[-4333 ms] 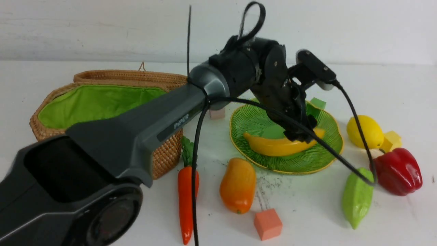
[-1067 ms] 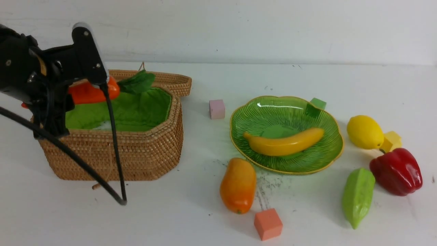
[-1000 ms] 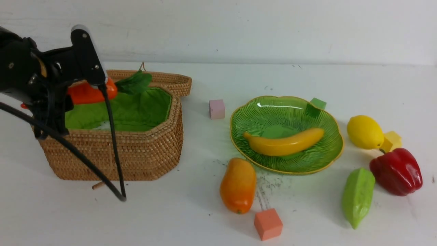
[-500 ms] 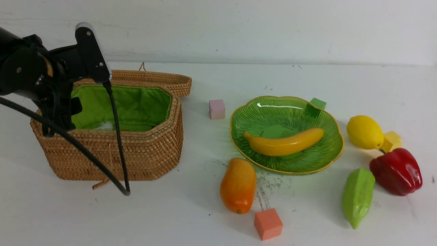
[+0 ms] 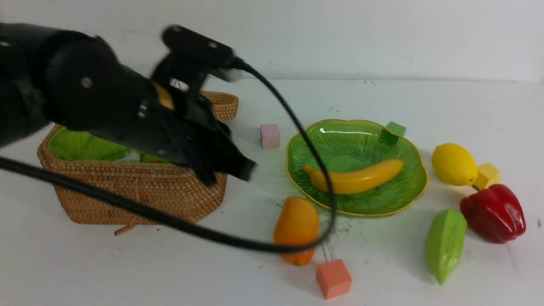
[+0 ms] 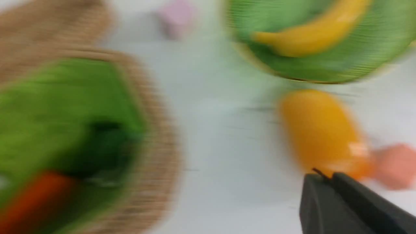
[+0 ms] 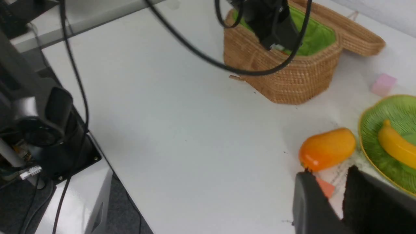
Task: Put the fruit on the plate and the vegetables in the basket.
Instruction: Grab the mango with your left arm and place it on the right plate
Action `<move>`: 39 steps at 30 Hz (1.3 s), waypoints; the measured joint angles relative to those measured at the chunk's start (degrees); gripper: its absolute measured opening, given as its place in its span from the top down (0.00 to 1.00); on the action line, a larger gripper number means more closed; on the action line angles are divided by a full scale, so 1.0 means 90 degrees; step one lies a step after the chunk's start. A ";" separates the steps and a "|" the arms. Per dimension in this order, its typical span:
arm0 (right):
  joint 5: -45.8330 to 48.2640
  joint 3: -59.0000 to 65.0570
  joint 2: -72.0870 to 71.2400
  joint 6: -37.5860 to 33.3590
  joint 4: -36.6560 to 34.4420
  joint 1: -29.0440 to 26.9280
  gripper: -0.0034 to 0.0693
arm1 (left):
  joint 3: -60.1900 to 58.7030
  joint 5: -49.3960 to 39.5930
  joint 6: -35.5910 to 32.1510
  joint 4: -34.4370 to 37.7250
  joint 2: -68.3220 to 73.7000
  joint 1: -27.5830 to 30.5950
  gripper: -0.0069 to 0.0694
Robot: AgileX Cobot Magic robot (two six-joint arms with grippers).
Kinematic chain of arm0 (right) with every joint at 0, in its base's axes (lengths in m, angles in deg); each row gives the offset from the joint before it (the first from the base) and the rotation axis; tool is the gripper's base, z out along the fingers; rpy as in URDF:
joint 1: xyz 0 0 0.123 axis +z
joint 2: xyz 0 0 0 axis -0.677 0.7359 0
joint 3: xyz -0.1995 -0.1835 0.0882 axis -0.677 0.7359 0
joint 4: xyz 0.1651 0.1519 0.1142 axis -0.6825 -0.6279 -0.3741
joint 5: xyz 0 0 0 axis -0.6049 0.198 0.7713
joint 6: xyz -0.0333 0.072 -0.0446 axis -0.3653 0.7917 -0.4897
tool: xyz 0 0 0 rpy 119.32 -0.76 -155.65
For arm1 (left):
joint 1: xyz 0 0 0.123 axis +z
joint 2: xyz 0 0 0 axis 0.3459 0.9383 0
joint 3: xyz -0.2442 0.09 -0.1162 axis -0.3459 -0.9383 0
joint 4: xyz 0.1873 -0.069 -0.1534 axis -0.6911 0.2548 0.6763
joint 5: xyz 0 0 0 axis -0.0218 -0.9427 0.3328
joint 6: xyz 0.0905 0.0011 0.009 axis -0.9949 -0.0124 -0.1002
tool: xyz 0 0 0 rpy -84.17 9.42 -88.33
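Note:
The carrot (image 6: 35, 198) lies inside the woven basket (image 5: 140, 191), blurred in the left wrist view. The banana (image 5: 357, 178) lies on the green plate (image 5: 361, 127). The mango (image 5: 296, 219) lies on the table in front of the plate. The lemon (image 5: 454, 163), the red pepper (image 5: 493, 212) and the green pod (image 5: 445, 244) lie at the right. My left gripper (image 5: 231, 170) is blurred, just past the basket's right end. Its fingers (image 6: 326, 177) look shut and empty, near the mango (image 6: 320, 130). My right gripper (image 7: 328, 175) is open and empty, held high, out of the front view.
A pink cube (image 5: 270, 135) sits between basket and plate. A salmon cube (image 5: 333, 278) lies in front of the mango. A green cube (image 5: 395, 127) is behind the plate and a yellow cube (image 5: 488, 173) beside the lemon. The left arm's cable (image 5: 255, 244) loops over the mango.
My left gripper held the carrot over the basket, let it drop inside, then swung fast to the right, toward the mango. The other objects have not moved.

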State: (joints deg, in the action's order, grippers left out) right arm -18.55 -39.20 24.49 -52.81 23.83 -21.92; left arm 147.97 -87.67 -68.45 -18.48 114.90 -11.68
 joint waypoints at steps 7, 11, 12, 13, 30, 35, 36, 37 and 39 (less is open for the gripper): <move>0.0453 0.0000 -0.0158 0.1434 0.1210 0.0000 0.71 | 0.0450 -0.0554 0.0922 -0.0079 0.1011 -0.0996 0.78; 0.0539 0.0000 -0.0255 0.1543 0.1359 0.0000 0.71 | 0.0945 -0.0578 0.1135 -0.0203 0.1936 -0.0997 0.40; 0.0539 0.0000 -0.0262 0.1543 0.1359 0.0000 0.71 | 0.1033 -0.0544 0.1136 -0.0218 0.2049 -0.0997 0.33; 0.0539 0.0000 -0.0270 0.1543 0.1359 0.0000 0.71 | 0.1131 -0.0475 0.1151 -0.0249 0.2230 -0.0997 0.24; 0.0539 0.0000 -0.0270 0.1509 0.1359 0.0000 0.71 | 0.1702 0.0353 0.2828 -0.2099 0.3886 -0.0997 0.07; 0.0539 0.0000 -0.0270 0.1509 0.1359 0.0000 0.71 | 0.1714 0.0200 0.2881 -0.2133 0.3996 -0.0997 0.15; 0.0539 0.0000 -0.0270 0.1509 0.1359 0.0000 0.71 | 0.1712 0.0106 0.2904 -0.2139 0.3989 -0.0997 0.15; 0.0539 0.0000 -0.0270 0.1509 0.1359 0.0000 0.71 | 0.1712 0.0053 0.2913 -0.2145 0.3980 -0.0997 0.15; 0.0539 0.0000 -0.0270 0.1505 0.1359 0.0000 0.71 | 0.1712 -0.0190 0.2935 -0.2159 0.3908 -0.0997 0.15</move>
State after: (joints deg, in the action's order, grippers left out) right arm -13.70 -39.20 22.06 -39.27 36.07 -21.92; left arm 163.38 -89.38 -42.03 -37.91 150.08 -20.65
